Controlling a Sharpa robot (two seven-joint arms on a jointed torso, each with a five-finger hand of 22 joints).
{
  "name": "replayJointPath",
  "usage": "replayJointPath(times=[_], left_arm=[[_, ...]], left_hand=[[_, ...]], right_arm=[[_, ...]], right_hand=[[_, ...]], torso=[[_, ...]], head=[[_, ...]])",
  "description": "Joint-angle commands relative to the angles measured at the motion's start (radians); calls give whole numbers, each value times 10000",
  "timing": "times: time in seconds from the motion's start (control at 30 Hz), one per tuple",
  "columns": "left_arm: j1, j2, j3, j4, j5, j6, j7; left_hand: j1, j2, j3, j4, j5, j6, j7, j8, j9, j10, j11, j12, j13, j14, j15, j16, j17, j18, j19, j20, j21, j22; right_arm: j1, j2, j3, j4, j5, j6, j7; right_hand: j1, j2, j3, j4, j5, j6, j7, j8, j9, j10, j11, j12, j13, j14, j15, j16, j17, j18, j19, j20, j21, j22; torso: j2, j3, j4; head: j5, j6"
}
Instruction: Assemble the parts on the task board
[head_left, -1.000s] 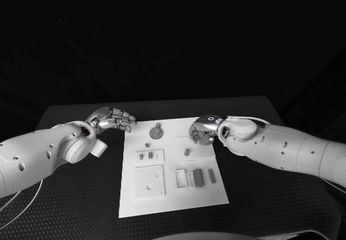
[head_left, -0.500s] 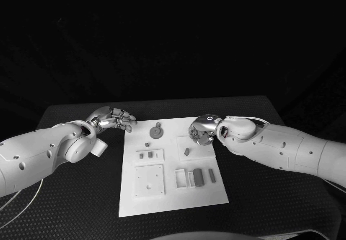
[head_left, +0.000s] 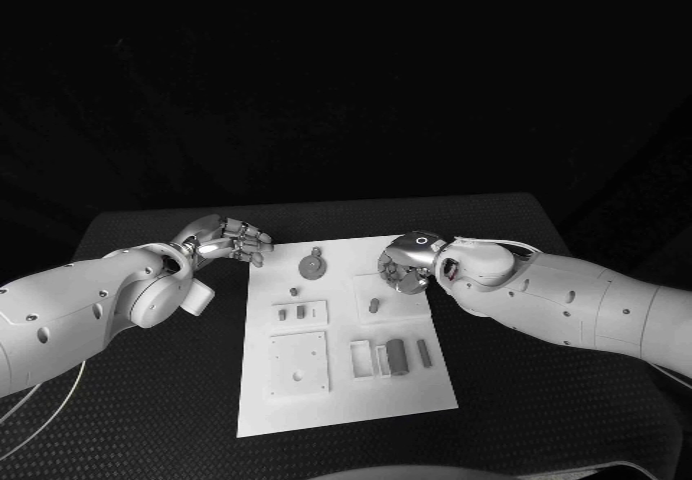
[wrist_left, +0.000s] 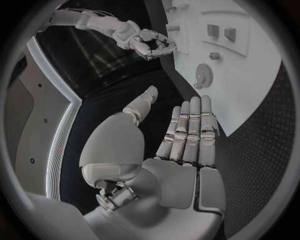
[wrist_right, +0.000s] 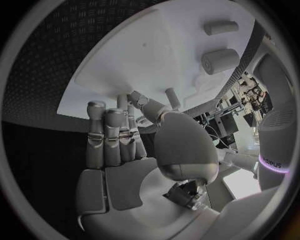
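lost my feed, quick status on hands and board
Left hand empty, fingers apart, beside task board. Right hand over board's far right, nothing seen held. Parts lying unassembled. Nothing in the way.

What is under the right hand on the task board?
The right hand hangs over the task board's far right corner. Bare white board shows beneath the fingers; whatever the palm covers cannot be seen.

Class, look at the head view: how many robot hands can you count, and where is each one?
2. The left hand is beside the board's far left corner, over the black table. The right hand is over the board's far right part. Neither visibly holds anything.
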Motion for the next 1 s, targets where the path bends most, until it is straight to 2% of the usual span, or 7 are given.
replayJointPath(times=[0.03,0.2,0.37,0.57,0.8,1.0], left_arm=[[11,5,7,24,76,104,82],[11,17,7,25,76,99,93],[11,13,7,15,76,91,96],[11,17,7,12,76,107,90],[11,-7,7,12,76,94,90],[11,-11,7,16,76,76,99]], left_hand=[[-39,86,-59,-6,-37,-8,34,41,-12,51,-12,2,-13,49,16,-71,18,164,-1,39,24,-12],[-39,86,-60,-6,-37,-9,35,40,-13,51,-11,1,-17,50,17,-77,24,165,-2,40,24,-14],[-41,87,-62,-4,-37,-13,34,39,-15,48,-11,-2,-23,50,18,-85,30,165,-3,42,24,-16],[-43,86,-65,-4,-37,-18,35,36,-18,44,-11,-6,-30,49,20,-95,38,165,-6,44,24,-20],[-44,85,-68,-4,-37,-27,39,33,-22,38,-8,-11,-41,50,21,-109,52,167,-9,45,23,-24],[-44,87,-68,-3,-37,-28,40,33,-23,39,-8,-11,-44,51,22,-115,57,167,-10,46,24,-26]], right_arm=[[-13,-45,-4,102,-98,-458,-150],[-12,-105,3,183,-96,-495,-267],[-12,-152,87,262,-54,-532,-307],[-11,-225,284,453,127,-432,-320],[-6,-536,581,1211,626,-363,-341],[-3,-639,612,1949,864,-356,-325]], right_hand=[[-19,67,57,-25,51,60,2,70,26,66,-18,43,20,22,-78,7,19,632,60,-11,71,219],[-24,47,62,-25,51,107,-17,91,31,120,-37,47,37,30,-97,10,33,632,72,-15,92,219],[-28,42,66,-23,51,126,-24,99,33,145,-46,49,45,30,-105,9,38,632,73,-17,99,218],[-30,38,70,-23,51,137,-29,104,33,159,-52,48,49,30,-112,7,41,632,75,-18,104,217],[-33,40,74,-22,52,145,-32,107,34,171,-57,46,53,28,-118,5,45,632,75,-19,107,215],[-36,39,76,-21,52,149,-33,108,33,176,-60,44,55,26,-122,3,46,632,73,-20,107,214]], torso=[[-3,0,-11],[-1,-4,5],[3,1,-3],[1,1,-1],[0,-2,-12],[-1,-1,-9]], head=[[-4,24],[18,32],[10,54],[19,57],[43,40],[82,59]])
